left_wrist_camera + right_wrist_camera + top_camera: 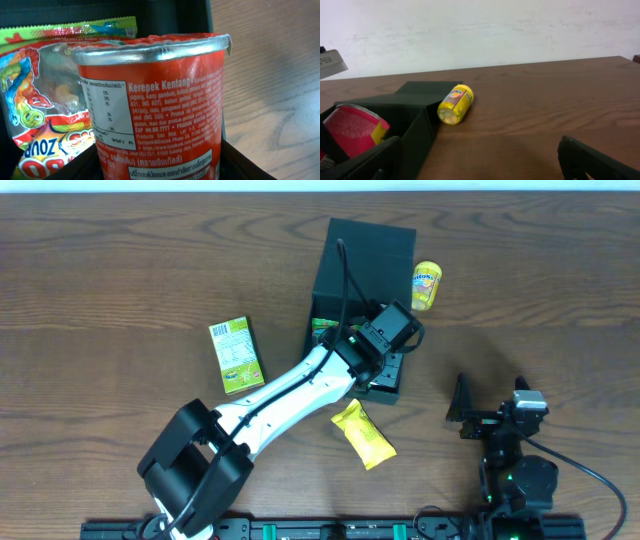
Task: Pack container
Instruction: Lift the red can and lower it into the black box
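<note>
The container [365, 265] is a dark square box standing open in the middle of the table, its lid flap [427, 92] laid back. My left gripper [385, 345] reaches into it, shut on a red snack cup [155, 100] with a foil top. Its dark fingers [75, 167] press both sides of the cup. A colourful gummy bag [35, 85] lies in the container beside the cup. The right wrist view shows the cup [352, 127] inside the container's walls. My right gripper [490, 415] hovers at the front right, open, with nothing between its fingers [597, 160].
A small yellow can [427, 285] lies on its side just right of the container, also in the right wrist view [455, 104]. A green-yellow carton [235, 357] lies to the left. A yellow snack packet [363, 433] lies in front of the container.
</note>
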Available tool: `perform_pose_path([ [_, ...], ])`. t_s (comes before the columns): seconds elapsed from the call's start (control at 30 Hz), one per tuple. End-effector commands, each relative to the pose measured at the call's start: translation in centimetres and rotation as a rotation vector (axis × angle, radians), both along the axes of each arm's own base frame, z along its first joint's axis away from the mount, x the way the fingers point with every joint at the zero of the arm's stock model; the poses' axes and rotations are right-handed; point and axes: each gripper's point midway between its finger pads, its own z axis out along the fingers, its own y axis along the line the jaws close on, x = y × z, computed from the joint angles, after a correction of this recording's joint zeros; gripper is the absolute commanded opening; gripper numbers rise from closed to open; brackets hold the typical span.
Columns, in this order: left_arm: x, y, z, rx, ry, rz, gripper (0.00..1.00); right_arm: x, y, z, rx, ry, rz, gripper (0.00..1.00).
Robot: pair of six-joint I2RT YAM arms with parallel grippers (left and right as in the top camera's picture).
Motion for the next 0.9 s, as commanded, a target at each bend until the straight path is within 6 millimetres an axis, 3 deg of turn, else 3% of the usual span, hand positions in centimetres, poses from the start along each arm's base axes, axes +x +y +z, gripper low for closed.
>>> perform_pose_path([
  [0.0, 0.05, -0.06, -0.36, -0.013, 0.020, 0.070, 0.62, -0.02, 0.30, -0.08, 0.012, 0.001, 0.011, 0.99],
  [0.6, -0.79, -0.84, -0.35, -0.031, 0.041, 0.030, 0.77, -0.02, 0.30, -0.09, 0.012, 0.002, 0.011, 0.99],
  [0.87, -0.03, -0.19, -0.31, 0.015, -0.014, 0.005, 0.76, -0.02, 0.30, -0.09, 0.012, 0.002, 0.011, 0.99],
])
